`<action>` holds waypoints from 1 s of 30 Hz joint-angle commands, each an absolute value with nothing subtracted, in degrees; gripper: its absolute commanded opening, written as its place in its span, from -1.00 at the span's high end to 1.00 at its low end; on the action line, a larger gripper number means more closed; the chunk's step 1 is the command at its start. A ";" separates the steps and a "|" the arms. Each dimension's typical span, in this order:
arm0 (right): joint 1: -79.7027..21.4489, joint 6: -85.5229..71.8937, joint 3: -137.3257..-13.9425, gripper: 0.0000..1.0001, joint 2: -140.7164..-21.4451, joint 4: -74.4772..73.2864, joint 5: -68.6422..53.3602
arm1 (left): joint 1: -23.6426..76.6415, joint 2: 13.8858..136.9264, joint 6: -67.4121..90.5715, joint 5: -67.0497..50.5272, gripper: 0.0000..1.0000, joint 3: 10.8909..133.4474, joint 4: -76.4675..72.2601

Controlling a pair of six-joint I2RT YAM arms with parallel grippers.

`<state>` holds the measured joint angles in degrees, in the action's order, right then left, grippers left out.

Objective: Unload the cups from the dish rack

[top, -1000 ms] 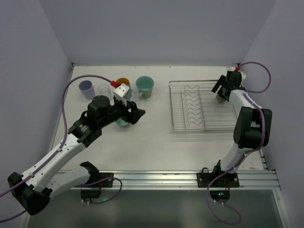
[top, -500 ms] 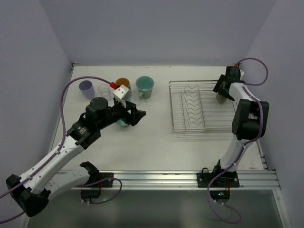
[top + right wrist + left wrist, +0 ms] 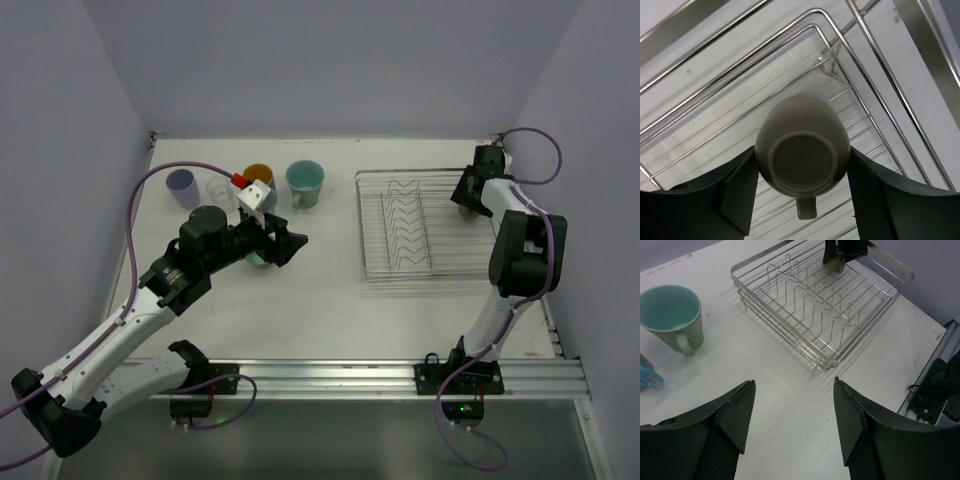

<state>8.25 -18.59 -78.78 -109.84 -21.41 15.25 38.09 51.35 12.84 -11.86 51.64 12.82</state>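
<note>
A small olive-brown cup [image 3: 802, 150] sits upside down, handle toward the camera, in the far right corner of the silver wire dish rack [image 3: 362, 225]. My right gripper [image 3: 802, 167] is shut on it, one finger pressed against each side. The left wrist view shows that cup [image 3: 835, 262] under the right gripper at the rack's [image 3: 825, 347] far end. My left gripper [image 3: 290, 243] hovers open and empty above the table left of the rack, beside a teal cup [image 3: 257, 259]. The lavender [image 3: 183, 187], clear glass [image 3: 219, 190], blue-and-orange [image 3: 259, 175] and pale green [image 3: 305, 183] cups stand on the table at the back left.
Zigzag wire dividers [image 3: 408, 225] run down the rack's middle. The right wall is close behind the right arm. The pale green cup [image 3: 672, 315] is left of my left fingers. The arms' mounting rail [image 3: 400, 378] runs along the near edge.
The right gripper has come down over the olive-brown cup and its fingers have closed in against its sides. The left arm has barely moved.
</note>
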 commanded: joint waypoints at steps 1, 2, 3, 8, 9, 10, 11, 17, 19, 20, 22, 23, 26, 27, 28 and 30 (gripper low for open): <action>7.74 -19.51 -76.21 0.15 -101.35 -17.14 14.59 | 38.67 51.15 12.04 -13.27 -0.39 51.42 9.49; 7.04 -19.77 -75.42 0.15 -98.64 -16.62 14.15 | 38.58 51.24 12.22 -13.53 -0.39 51.33 9.23; 6.60 -20.56 -74.45 0.15 -97.13 -16.09 12.85 | 38.58 51.50 12.30 -13.88 -0.39 51.33 9.05; 5.19 -26.53 -64.18 0.16 -85.80 -8.89 0.81 | 38.58 52.64 14.85 -16.69 -0.38 51.50 7.04; 5.01 -28.98 -62.16 0.16 -81.60 -7.14 -1.38 | 38.67 52.99 15.46 -17.22 -0.38 51.59 6.51; 4.84 -30.22 -58.75 0.17 -79.65 -4.16 -3.84 | 38.58 53.17 16.95 -18.36 -0.37 51.59 5.89; 4.49 -31.63 -57.23 0.20 -77.80 -3.17 -7.96 | 38.58 53.43 17.66 -18.89 -0.37 51.68 4.76; -1.38 -41.39 -46.59 0.21 -67.07 8.43 -25.63 | 38.76 57.47 26.53 -24.43 -0.36 50.81 -3.75; -3.59 -44.81 -43.26 0.21 -64.62 13.43 -29.07 | 39.20 59.67 29.60 -25.40 -0.36 50.02 -6.23; -5.52 -46.13 -42.29 0.21 -63.90 14.75 -32.05 | 39.63 60.37 30.32 -25.49 -0.36 49.92 -8.15; -7.98 -50.87 -38.95 0.21 -62.24 21.16 -35.58 | 40.16 62.92 31.46 -25.49 -0.36 50.27 -10.01; -8.61 -54.19 -37.89 0.21 -61.62 23.53 -37.16 | 40.69 63.80 31.73 -25.14 -0.36 50.53 -10.28; -10.54 -59.48 -34.20 0.21 -60.30 31.80 -40.60 | 41.65 67.40 32.34 -24.17 -0.36 51.50 -11.68; -10.81 -60.63 -32.88 0.21 -60.12 34.95 -41.82 | 41.92 67.93 31.82 -22.95 -0.36 51.85 -11.69; -11.16 -61.78 -32.44 0.21 -60.12 36.37 -42.62 | 42.18 68.55 31.64 -22.42 -0.36 52.38 -11.78; -11.42 -65.12 -31.30 0.21 -60.64 41.01 -44.03 | 42.71 70.04 31.20 -21.89 -0.36 53.00 -12.04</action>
<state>-10.92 -56.88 -32.05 -62.04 25.39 -38.24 41.85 69.10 30.55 -23.03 50.57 -7.14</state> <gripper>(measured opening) 0.673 0.681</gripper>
